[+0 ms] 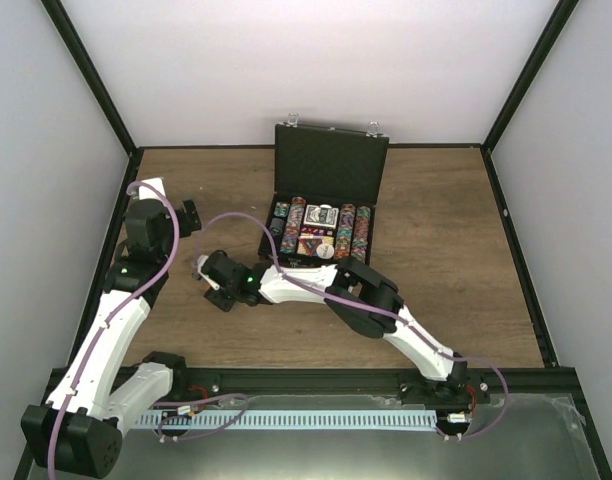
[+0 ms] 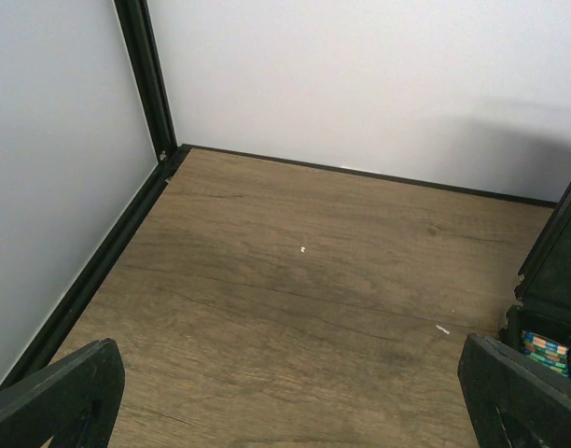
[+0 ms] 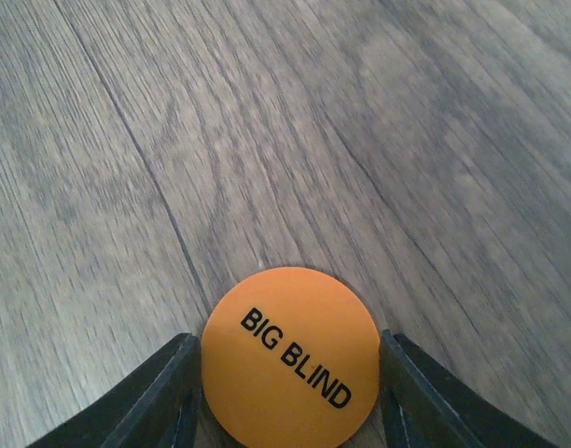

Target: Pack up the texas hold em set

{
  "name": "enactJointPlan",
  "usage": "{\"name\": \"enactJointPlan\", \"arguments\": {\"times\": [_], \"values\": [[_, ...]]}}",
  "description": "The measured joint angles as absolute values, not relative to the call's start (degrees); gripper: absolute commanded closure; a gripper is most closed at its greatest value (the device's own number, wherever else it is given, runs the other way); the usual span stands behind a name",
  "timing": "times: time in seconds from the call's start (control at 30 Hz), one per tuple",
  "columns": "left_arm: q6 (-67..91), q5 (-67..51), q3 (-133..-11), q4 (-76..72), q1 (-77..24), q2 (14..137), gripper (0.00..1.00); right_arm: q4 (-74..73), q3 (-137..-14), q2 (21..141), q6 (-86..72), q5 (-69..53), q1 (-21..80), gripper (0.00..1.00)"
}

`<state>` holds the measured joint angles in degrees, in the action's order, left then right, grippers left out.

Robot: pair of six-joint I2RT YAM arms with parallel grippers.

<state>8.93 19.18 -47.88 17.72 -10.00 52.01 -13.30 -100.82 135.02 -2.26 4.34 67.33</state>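
Note:
The black case [image 1: 329,165] stands open at the back middle of the table, lid upright. Its tray holds rows of multicoloured chips [image 1: 288,225] and a card deck [image 1: 321,216]. My right gripper [image 1: 212,276] reaches left of the case, low over the table. In the right wrist view its fingers [image 3: 169,392] press both edges of an orange disc [image 3: 290,364] marked BIG BLIND; the gripper [image 3: 287,342] is shut on it. My left gripper [image 1: 189,215] is open and empty further left; its wide-apart fingers [image 2: 57,392] frame bare wood. The case edge [image 2: 554,271] shows at right.
Grey walls with black frame posts [image 1: 91,75] close in the table on the left, back and right. A black rail [image 1: 316,382] runs along the near edge by the arm bases. Small white specks [image 2: 303,249] lie on the wood.

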Motion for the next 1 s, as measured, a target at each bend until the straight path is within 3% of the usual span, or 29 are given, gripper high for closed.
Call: {"name": "enactJointPlan", "arguments": {"times": [0.43,0.63,0.8,1.0], "values": [[8.93,18.98,-47.88,17.72,-10.0,52.01,0.0,-15.18,-83.15,116.46,-6.5,7.66,67.31,0.53],[8.93,18.81,-47.88,17.72,-10.0,52.01,0.0,-15.46,-78.96,107.81,-9.74,9.02,65.95,0.46],[8.91,18.33,-47.88,17.72,-10.0,52.01,0.0,-17.8,-80.38,109.01,-12.86,8.6,63.79,0.41],[8.91,17.8,-47.88,17.74,-10.02,52.01,0.0,-23.75,-91.07,119.87,-15.88,8.03,63.2,0.32]]}}
